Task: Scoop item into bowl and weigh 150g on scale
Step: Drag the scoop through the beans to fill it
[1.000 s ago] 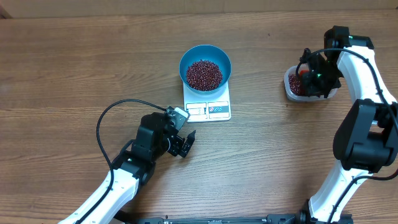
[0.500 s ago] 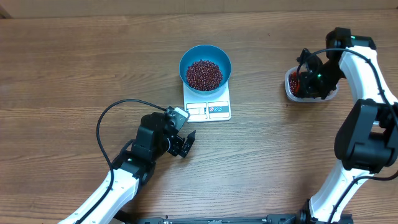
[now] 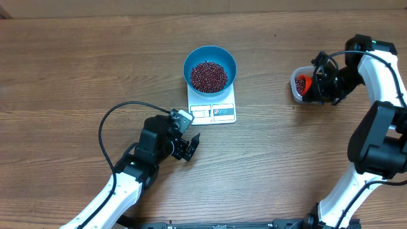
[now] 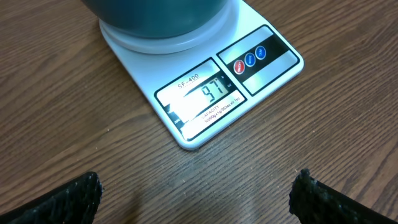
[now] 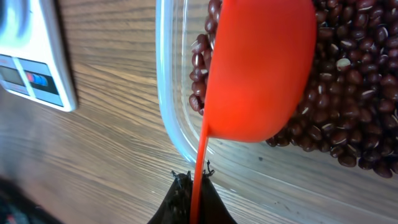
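Right end effector [image 3: 320, 86] shifted right across tub [image 3: 295, 93]; orange scoop [image 3: 304, 83] now exposed.

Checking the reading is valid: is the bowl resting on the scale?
Touching. The left wrist view shows the bowl sitting directly on the scale, with no gap beneath.

A brown wooden table [image 3: 76, 63] with long grain lines fills the overhead view. Toward its right side stands a clear plastic tub [image 3: 294, 89] with rounded corners. An orange scoop [image 3: 305, 83] sits inside it, near the wall facing the table's middle. In the right wrist view the scoop [image 5: 261, 68] shows its smooth rounded back, and its thin handle crosses the tub's rim [image 5: 166, 93].
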Robot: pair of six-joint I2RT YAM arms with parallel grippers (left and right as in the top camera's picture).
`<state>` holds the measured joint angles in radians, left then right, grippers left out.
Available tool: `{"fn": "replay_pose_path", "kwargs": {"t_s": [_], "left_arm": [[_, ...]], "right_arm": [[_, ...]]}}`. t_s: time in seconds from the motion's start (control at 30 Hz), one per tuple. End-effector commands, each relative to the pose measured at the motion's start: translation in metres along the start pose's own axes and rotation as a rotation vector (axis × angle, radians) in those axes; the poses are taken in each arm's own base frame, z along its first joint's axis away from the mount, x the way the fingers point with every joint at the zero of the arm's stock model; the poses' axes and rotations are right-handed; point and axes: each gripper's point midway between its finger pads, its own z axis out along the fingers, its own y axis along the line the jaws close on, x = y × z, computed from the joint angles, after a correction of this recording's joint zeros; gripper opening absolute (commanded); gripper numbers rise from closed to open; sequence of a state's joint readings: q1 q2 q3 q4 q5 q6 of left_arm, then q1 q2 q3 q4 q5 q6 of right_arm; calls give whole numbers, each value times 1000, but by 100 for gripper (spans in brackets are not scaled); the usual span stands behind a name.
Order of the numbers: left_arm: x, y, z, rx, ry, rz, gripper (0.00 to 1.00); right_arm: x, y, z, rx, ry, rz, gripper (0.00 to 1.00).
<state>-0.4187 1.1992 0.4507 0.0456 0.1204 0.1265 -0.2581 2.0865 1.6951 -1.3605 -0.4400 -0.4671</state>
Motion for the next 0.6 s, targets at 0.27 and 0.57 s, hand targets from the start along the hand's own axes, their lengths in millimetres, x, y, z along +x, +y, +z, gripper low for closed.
{"fn": "replay_pose_path", "kwargs": {"t_s": [0.27,0.57], "left_arm": [[1,-1,1,4,4,-15,100],[1,-1,1,4,4,-15,99]], "right_arm": [[-8,-8,-25,-210,-157,113,4],[-10,-17,-44,-299,-247,167,4]]}}
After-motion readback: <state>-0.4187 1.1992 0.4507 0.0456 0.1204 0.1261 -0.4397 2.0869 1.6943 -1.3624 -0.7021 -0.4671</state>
